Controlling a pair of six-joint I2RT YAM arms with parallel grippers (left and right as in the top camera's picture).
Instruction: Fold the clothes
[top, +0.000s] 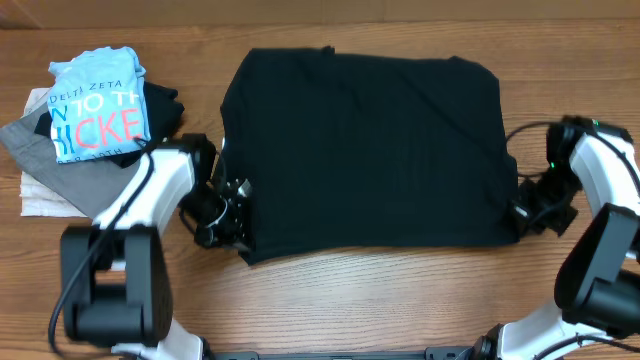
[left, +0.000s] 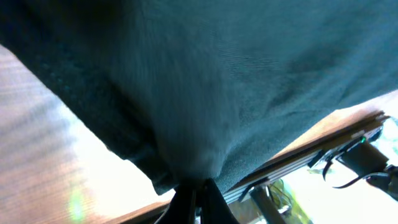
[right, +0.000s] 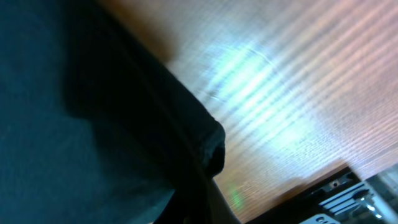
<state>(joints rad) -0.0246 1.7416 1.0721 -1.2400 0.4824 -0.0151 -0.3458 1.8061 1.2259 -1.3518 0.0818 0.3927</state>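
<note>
A black shirt (top: 365, 150) lies spread flat on the bench (top: 400, 300). The left jaws are clamped on its near-left corner; the right jaws are clamped on its near-right corner.

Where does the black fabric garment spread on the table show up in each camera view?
Overhead: the black fabric garment lies spread flat across the centre.
Left wrist: the garment covers the top and middle, gathered at bottom centre.
Right wrist: the garment fills the left half, corner near centre.
Shared landmark: the brown wooden table under it.
</note>
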